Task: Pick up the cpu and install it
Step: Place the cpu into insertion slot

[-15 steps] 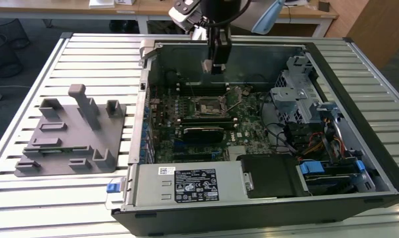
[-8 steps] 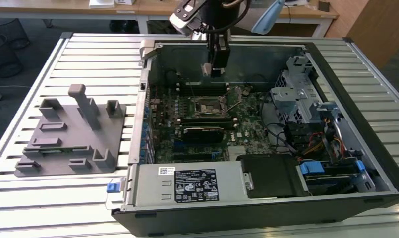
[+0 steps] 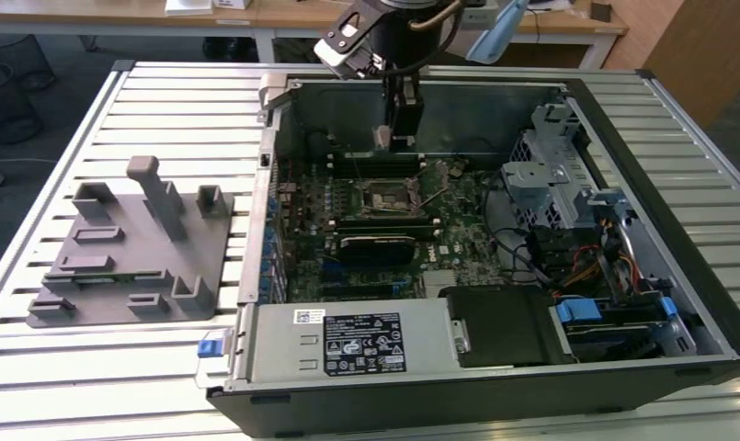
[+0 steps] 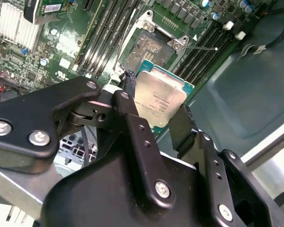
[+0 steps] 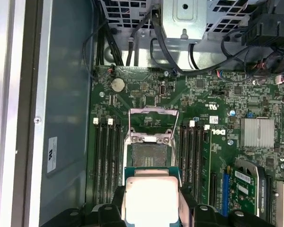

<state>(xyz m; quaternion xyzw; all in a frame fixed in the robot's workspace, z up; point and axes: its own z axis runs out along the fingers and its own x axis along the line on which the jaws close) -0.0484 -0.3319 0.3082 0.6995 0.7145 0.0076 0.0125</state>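
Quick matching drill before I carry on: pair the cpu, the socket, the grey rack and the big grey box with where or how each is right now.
Things:
1 cpu
2 socket
3 grey rack
4 big grey box

States:
A open and empty
B on the table, outside the case
C gripped in the hand
D wears a black-and-white label

Pairs: 1-C; 2-A; 3-B; 4-D

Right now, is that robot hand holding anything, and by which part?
Yes. The hand holds the cpu, pinched by two opposite edges between its black fingers, near the open socket.
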